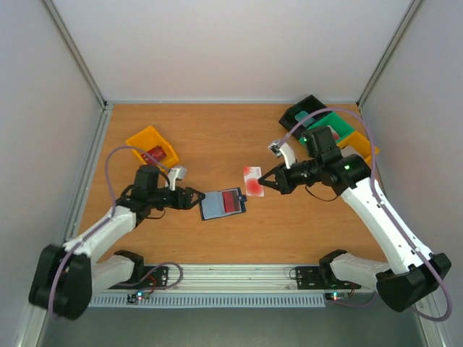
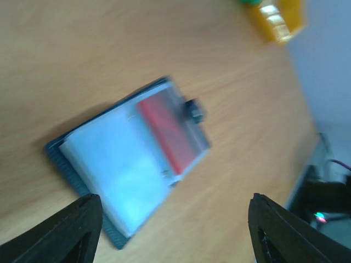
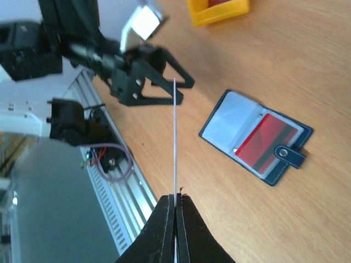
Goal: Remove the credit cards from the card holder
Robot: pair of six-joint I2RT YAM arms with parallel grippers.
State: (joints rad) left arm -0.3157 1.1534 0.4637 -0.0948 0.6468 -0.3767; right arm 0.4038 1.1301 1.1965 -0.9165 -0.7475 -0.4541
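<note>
The navy card holder (image 1: 223, 203) lies open on the table, with a red credit card (image 1: 231, 200) in its right pocket. My left gripper (image 1: 198, 199) is open at the holder's left edge; in the left wrist view its jaws (image 2: 175, 233) stand wide apart just short of the holder (image 2: 120, 175). My right gripper (image 1: 265, 185) is shut on a pale card with red spots (image 1: 255, 188), seen edge-on in the right wrist view (image 3: 175, 137). The holder also shows in the right wrist view (image 3: 255, 137).
A yellow bin (image 1: 152, 148) with something red in it stands at the back left. Black (image 1: 307, 108), green (image 1: 329, 126) and yellow (image 1: 359, 144) bins stand at the back right, behind the right arm. A metal rail (image 1: 239, 278) runs along the near edge.
</note>
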